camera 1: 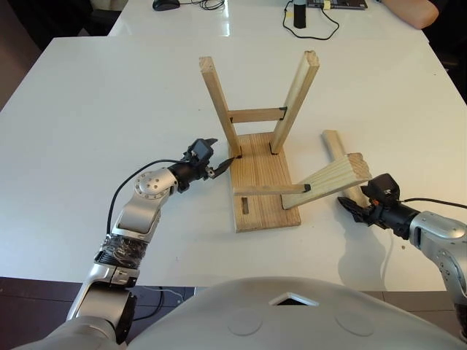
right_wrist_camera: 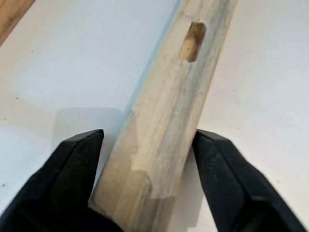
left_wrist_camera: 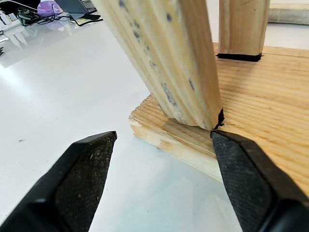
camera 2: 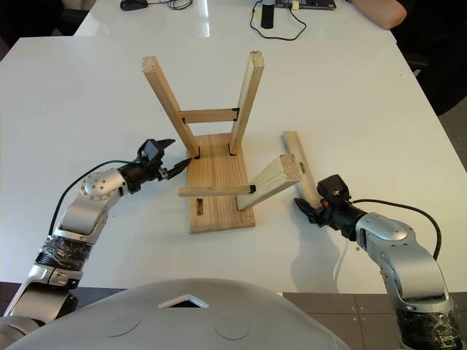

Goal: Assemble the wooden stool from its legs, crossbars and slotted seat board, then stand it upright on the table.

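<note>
The slotted seat board (camera 1: 260,172) lies flat on the white table. Two legs (camera 1: 219,102) (camera 1: 295,102) stand up from its far end, joined by a crossbar (camera 1: 255,115). A third leg (camera 1: 332,179) leans over the board's near right side, with a crossbar (camera 1: 266,189) stuck in it. The fourth leg (camera 1: 336,149) lies loose on the table to the right. My left gripper (camera 1: 220,153) is open at the foot of the left standing leg (left_wrist_camera: 169,58), by the board's corner (left_wrist_camera: 260,106). My right gripper (camera 1: 350,208) is open, its fingers either side of the loose leg's near end (right_wrist_camera: 164,125).
At the table's far edge lie a black mouse (camera 1: 166,4) and a black device with a cable (camera 1: 299,14). A person's arm (camera 1: 412,9) rests at the far right corner. Bare white table (camera 1: 109,109) spreads to the left of the stool.
</note>
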